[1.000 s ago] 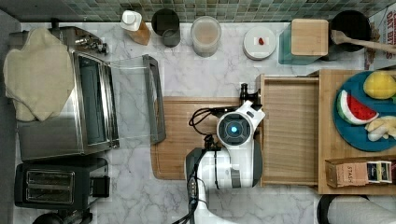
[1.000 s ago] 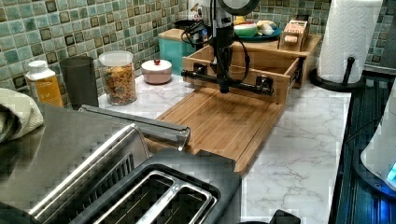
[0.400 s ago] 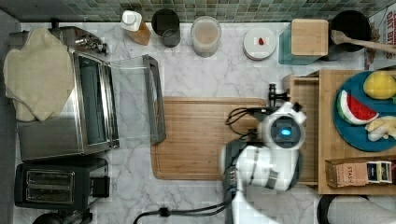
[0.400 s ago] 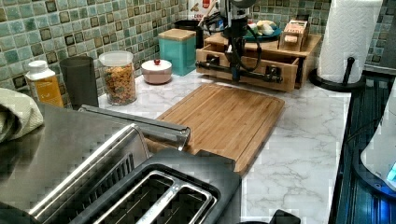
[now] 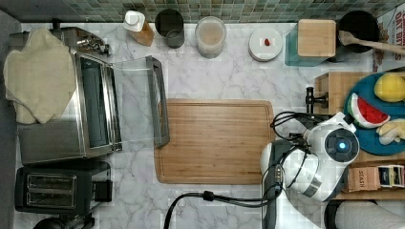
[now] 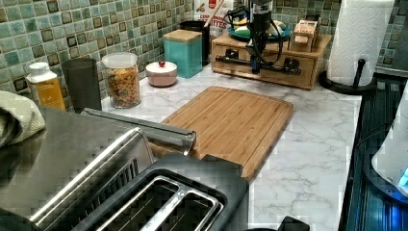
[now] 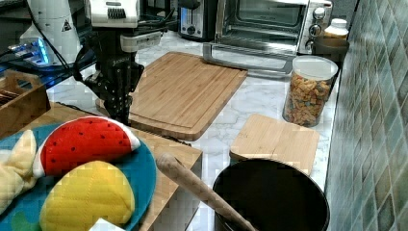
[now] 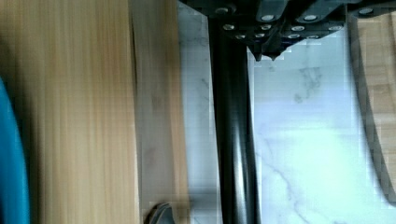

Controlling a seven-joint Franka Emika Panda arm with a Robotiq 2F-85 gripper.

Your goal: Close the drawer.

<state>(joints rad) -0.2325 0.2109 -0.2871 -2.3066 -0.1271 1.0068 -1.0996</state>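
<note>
The bamboo drawer (image 6: 269, 75) sits pushed into the wooden stand (image 6: 312, 53), its flat front flush with the stand's face. A black handle bar (image 6: 231, 60) runs across that front, also seen from above (image 5: 310, 98) and up close (image 8: 233, 140). My gripper (image 6: 255, 69) hangs straight down at the bar's middle, shut, its tips against the bar on the counter side. In the right view the gripper (image 7: 118, 111) stands low between the cutting board and the stand. The drawer's floor is hidden inside the stand.
A bamboo cutting board (image 5: 215, 140) lies on the marble at the top view's centre. The toaster oven's glass door (image 5: 138, 102) is folded down at the top view's left. A blue plate (image 5: 363, 138) with toy fruit tops the stand. Jars line the back wall.
The drawer has slid from fully open into the stand, toward the top view's right. My gripper travelled with it at the handle, uncovering the cutting board.
</note>
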